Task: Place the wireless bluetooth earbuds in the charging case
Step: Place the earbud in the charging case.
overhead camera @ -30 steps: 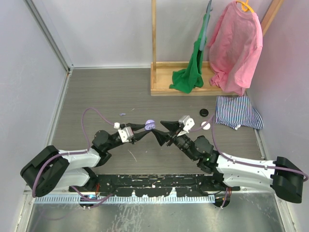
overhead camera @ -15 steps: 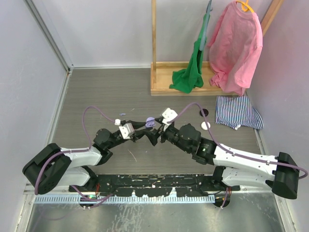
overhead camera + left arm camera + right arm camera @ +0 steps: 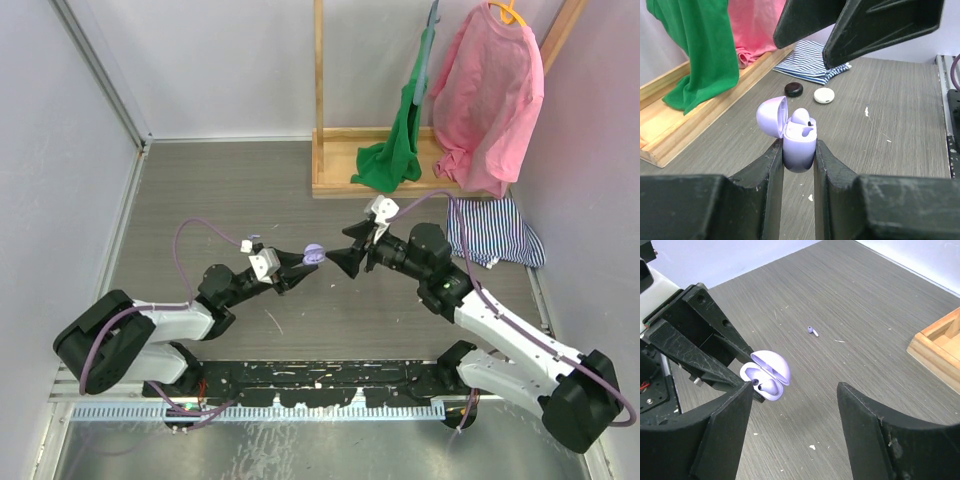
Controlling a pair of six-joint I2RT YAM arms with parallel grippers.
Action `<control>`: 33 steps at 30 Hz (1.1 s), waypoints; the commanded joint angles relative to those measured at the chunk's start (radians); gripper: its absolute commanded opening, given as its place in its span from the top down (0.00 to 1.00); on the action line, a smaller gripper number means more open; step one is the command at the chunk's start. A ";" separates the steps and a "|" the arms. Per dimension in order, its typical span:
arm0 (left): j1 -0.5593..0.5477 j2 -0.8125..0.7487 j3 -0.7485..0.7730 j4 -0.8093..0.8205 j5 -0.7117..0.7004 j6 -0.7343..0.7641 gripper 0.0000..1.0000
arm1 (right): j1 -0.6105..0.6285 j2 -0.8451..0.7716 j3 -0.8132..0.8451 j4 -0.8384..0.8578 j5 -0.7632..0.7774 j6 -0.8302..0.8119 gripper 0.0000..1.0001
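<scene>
My left gripper [image 3: 799,150] is shut on the base of a lilac charging case [image 3: 799,142] and holds it upright above the table with its lid [image 3: 772,116] open. One lilac earbud [image 3: 801,117] sits in the case. Another lilac earbud [image 3: 812,331] lies loose on the table beyond the case [image 3: 765,377]. My right gripper [image 3: 794,387] hangs open just right of the case, with nothing between its fingers. From above, the case [image 3: 312,253] sits between the left gripper [image 3: 303,258] and the right gripper [image 3: 348,250].
A black puck [image 3: 793,89] and a white puck [image 3: 824,95] lie on the table to the right. A striped cloth [image 3: 500,235] lies further right. At the back stands a wooden rack [image 3: 330,185] with a green cloth [image 3: 395,160] and a pink shirt [image 3: 490,100].
My right gripper has pulled back to the right from the case, and its jaws stand wider. The left gripper still holds the case, shifted slightly.
</scene>
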 commanded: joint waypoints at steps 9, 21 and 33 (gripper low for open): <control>0.002 -0.096 0.023 0.074 0.032 -0.175 1.00 | -0.104 -0.023 -0.142 0.319 -0.340 0.079 0.30; 0.002 -0.214 0.040 -0.043 0.153 -0.235 1.00 | -0.104 -0.027 -0.303 0.620 -0.439 0.135 0.35; 0.001 -0.226 0.061 -0.008 0.236 -0.304 1.00 | -0.103 0.039 -0.349 0.953 -0.479 0.322 0.43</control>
